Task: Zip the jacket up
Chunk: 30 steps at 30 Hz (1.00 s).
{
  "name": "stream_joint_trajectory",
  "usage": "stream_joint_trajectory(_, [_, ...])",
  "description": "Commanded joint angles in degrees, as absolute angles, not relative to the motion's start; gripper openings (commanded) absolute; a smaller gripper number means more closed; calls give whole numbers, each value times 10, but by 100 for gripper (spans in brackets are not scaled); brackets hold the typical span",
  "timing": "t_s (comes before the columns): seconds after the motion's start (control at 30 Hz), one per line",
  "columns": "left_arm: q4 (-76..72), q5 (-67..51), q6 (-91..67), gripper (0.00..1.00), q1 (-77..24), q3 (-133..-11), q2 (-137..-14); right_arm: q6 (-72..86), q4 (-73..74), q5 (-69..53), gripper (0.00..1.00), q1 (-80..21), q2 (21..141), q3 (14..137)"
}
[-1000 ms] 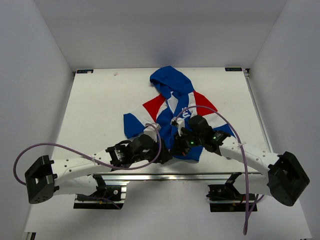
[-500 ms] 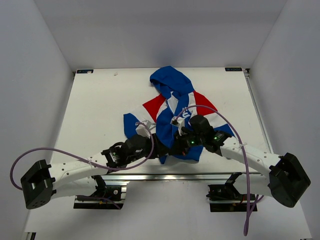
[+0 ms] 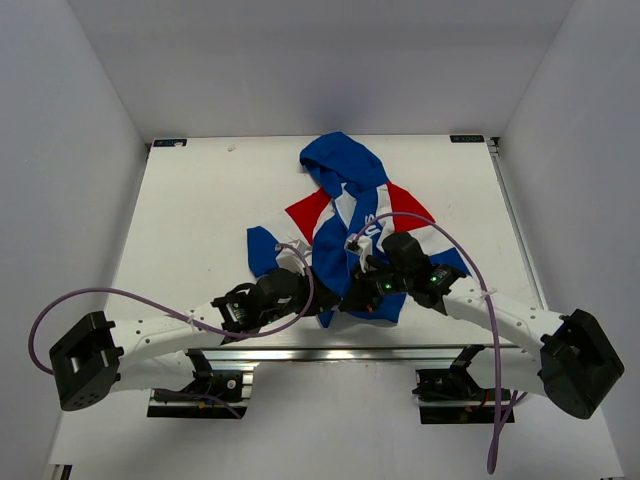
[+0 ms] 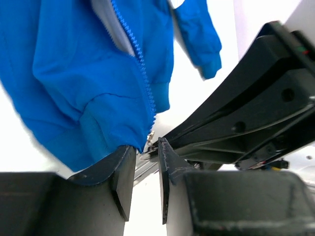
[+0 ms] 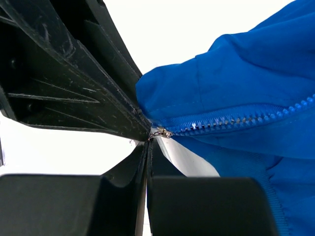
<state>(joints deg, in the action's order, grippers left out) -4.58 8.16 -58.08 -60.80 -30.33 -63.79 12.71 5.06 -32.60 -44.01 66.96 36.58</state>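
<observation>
Top camera first: the small, soft royal-blue hooded jacket with white and red panels [image 3: 345,215] lies spread on the white counter [image 3: 200,220], hood pointing away from the arm bases. Both arms crowd its near hem, the left pincer [image 3: 312,297] and right pincer [image 3: 352,295] nearly nose to nose. Makes sense to me, since that's where the bottom of the zipper is and a zip has to start there.

Left wrist cam: the blue zipper teeth [image 4: 140,64] run down one front edge to a little metal end piece [image 4: 150,141]. It sits right at the mouth of the left pincer [image 4: 143,160]. The jaws are partly open with a narrow strip of daylight between them, and one finger [image 4: 123,162] touches the hem fabric. Nothing is clamped yet. I'd guess it's lined up to pinch that corner so the hem has something to pull against.

Right wrist cam: the right pincer [image 5: 147,145] is squeezed fully shut, with the metal zipper bit [image 5: 161,132] right at its tips, so it looks like it has the jacket by the zipper's bottom end. Whether it's the slider or just the tape, I can't tell. The zip looks barely started to me.
</observation>
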Motion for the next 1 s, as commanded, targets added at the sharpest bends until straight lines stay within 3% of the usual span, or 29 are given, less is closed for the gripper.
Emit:
stream_joint_trajectory(0.0, [-84,98,-585,35,-605,-297,-623,127,27,-342,0,-439,656,362])
stream_joint_trajectory(0.2, [-89,94,-577,31,-605,-300,-629,127,29,-340,0,-434,655,365])
stream_joint_trajectory(0.23, [-84,95,-577,26,-605,-302,-630,127,29,-341,0,-432,655,365])
stream_joint_trajectory(0.3, [-78,99,-577,5,-605,-302,-628,127,29,-338,0,-432,653,365])
stream_joint_trajectory(0.33, [-76,100,-578,0,-605,-302,-628,127,31,-338,0,-428,652,366])
stream_joint_trajectory(0.7, [-26,121,-579,0,-605,-288,-575,99,90,-265,0,-393,642,393])
stream_joint_trajectory(0.97, [73,68,-508,0,-605,-354,-622,93,115,-185,0,-388,661,453])
